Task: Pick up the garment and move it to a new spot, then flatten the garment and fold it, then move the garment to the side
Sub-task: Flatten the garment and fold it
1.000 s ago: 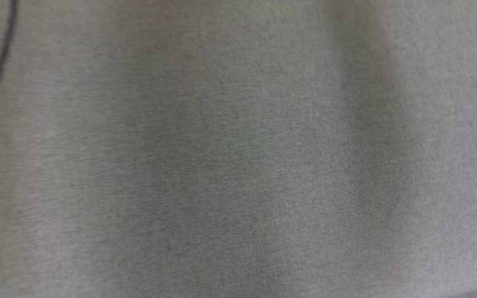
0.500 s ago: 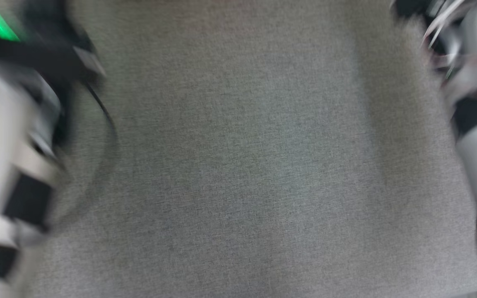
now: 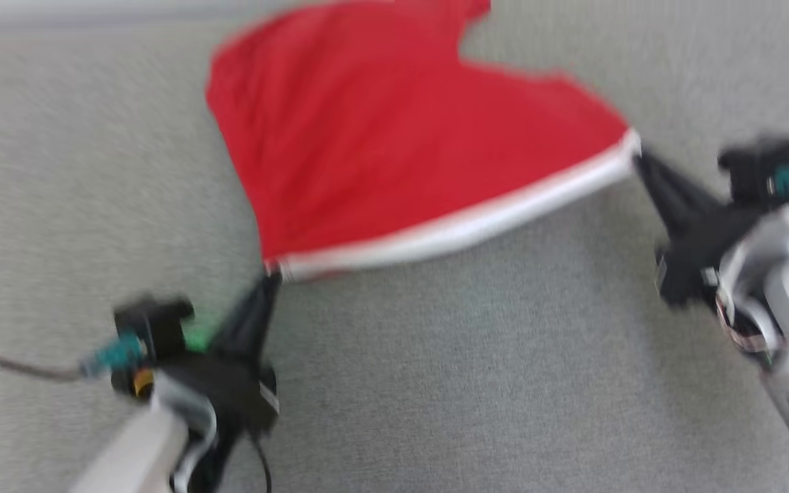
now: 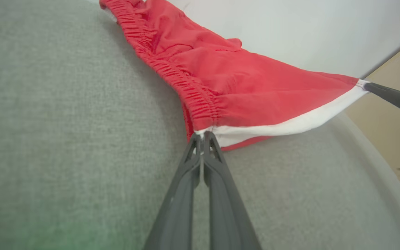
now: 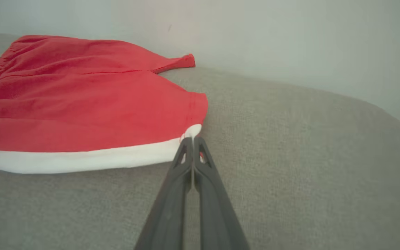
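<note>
The red garment [image 3: 394, 137], which looks like a pair of shorts, is held spread over the grey upholstered surface [image 3: 504, 376] ahead of both grippers' fingertips. Its white-banded edge [image 3: 463, 229] is drawn taut from one pair of tips to the other. A second ago the head view showed bare grey cloth, then blurred forearms at its edges. Now it takes in the garment and both grippers, and the whole picture has shifted, but the grippers have also come down with the garment. Judging by the straight white edge, the garment is held stretched and is being carried between the grippers, with folding yet to come. The left gripper [image 3: 272, 274] has its fingers pressed together on the corner where the gathered elastic waistband [image 4: 186, 83] meets the white band. The right gripper [image 3: 641, 161] is likewise pinched tight on the opposite corner, at the hem. Beyond the garment, further from the tips, a pale wall [image 5: 255, 34] rises behind the surface.
</note>
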Tool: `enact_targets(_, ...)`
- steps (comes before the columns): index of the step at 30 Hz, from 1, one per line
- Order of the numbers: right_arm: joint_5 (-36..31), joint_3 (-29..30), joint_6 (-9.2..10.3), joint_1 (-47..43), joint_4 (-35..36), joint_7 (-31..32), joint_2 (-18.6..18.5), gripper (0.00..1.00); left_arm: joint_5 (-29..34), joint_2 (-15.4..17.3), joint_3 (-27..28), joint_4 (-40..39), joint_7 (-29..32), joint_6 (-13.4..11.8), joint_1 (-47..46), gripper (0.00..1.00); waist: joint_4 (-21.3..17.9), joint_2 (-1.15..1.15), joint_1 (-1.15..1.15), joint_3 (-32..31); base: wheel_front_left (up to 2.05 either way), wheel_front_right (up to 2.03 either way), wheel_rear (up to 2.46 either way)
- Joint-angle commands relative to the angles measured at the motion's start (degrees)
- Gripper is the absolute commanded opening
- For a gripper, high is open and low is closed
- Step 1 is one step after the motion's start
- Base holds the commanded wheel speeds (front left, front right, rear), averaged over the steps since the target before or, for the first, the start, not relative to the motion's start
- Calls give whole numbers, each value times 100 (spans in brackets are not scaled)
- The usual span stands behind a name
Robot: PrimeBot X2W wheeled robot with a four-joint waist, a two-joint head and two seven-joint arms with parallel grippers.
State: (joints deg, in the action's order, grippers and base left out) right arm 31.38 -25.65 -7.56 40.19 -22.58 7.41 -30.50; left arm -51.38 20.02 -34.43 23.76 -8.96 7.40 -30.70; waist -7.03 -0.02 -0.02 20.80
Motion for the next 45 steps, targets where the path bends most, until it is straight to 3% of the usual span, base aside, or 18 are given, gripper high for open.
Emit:
enact_targets(1, 80, 33, 12, -257, 126, 104, -81, 0, -52, 16, -64, 43, 36, 3, 262, 0, 361, 2, 2, -809, 0, 0, 0)
enact_targets(7, 441, 758, 12, -1956, 1401, 1113, -295, 0, -199, 290, -178, -295, 138, -53, 999, 0, 427, 2, 2, -1417, 0, 0, 0)
enact_targets(15, 595, 1755, 12, -3990, 2702, 2400, 167, 0, -328, 922, -184, -1285, 318, -352, 2106, 0, 424, 2, 2, -1837, 0, 0, 0)
enact_targets(20, 657, 2343, 12, -5134, 3655, 3348, 441, 0, -97, 1466, -326, -2113, 505, -785, 2789, 0, 485, 2, 2, -1867, 0, 0, 0)
enact_targets(24, 550, 2677, 12, -5469, 4298, 3641, 680, 0, -145, 1608, -244, -2579, 484, -1008, 3035, 0, 536, 2, 2, -1806, 0, 0, 0)
enact_targets(32, 324, 2524, 12, -4644, 4246, 3502, 543, 0, -73, 1391, -175, -2819, 527, -1115, 2555, 0, 708, 2, 2, -1560, 0, 0, 0)
enact_targets(45, 83, 1504, 11, -1685, 2289, 2539, -102, 0, 257, 460, -181, -1791, 770, -1292, 634, 0, 1224, 2, 2, -678, 0, 0, 0)
